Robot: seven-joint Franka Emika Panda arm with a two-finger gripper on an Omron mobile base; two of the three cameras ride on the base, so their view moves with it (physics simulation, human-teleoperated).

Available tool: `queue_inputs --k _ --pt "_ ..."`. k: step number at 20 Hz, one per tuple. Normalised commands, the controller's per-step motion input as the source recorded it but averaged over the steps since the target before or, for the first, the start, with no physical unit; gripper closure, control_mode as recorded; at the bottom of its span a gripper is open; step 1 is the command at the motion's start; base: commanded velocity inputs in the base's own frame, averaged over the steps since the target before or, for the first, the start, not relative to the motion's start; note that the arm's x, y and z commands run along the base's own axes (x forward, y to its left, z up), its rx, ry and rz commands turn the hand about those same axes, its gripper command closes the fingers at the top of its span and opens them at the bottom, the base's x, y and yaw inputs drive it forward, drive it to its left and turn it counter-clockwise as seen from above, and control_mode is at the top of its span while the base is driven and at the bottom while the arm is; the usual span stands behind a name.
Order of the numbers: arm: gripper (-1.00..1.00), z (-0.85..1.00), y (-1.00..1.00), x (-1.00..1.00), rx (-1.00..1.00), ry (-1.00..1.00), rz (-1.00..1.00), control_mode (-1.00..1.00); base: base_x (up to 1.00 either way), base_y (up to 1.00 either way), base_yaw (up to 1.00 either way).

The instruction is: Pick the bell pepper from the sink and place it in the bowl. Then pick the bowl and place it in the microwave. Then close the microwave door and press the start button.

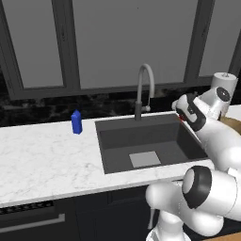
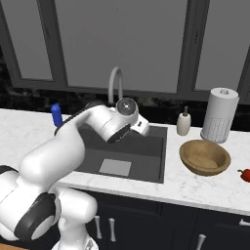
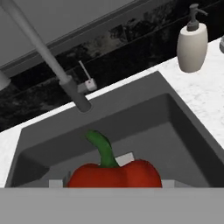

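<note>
Right at my claw sits the bell pepper (image 3: 114, 173), red with a green stem curling up from its top, low and close in front of me. Beyond it opens the sink (image 3: 183, 131), dark grey. Farther ahead to the left rises the faucet (image 3: 52, 65); ahead to the right a soap dispenser (image 3: 191, 46) stands on the marble counter (image 3: 205, 94).

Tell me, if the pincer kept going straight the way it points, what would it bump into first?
Most likely the bell pepper. In the hand view it sits right at the pincer, so close it may already be between the tips. Past it comes the sink wall, though depth is hard to judge.
</note>
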Motion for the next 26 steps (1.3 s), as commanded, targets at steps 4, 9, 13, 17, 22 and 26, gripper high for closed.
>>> queue_inputs --k 4,9,13,17,22,26 --pt "1.0 0.09 -0.51 -0.11 -0.03 0.08 -0.22 -1.0 0.0 0.0 0.0" --pt "1.0 0.0 -0.65 -0.07 0.0 0.14 -0.21 -1.0 0.0 0.0 0.0" --pt "1.0 0.0 -0.68 -0.12 0.0 0.05 -0.19 -1.0 0.0 0.0 0.0" --pt "1.0 0.0 -0.69 -0.02 -0.01 0.09 -0.16 -1.0 0.0 0.0 0.0" --pt "1.0 0.0 -0.9 0.0 0.0 0.09 -0.11 -1.0 0.0 0.0 0.0" --pt "1.0 0.0 -0.73 -0.01 0.0 0.05 -0.1 -1.0 0.0 0.0 0.0"
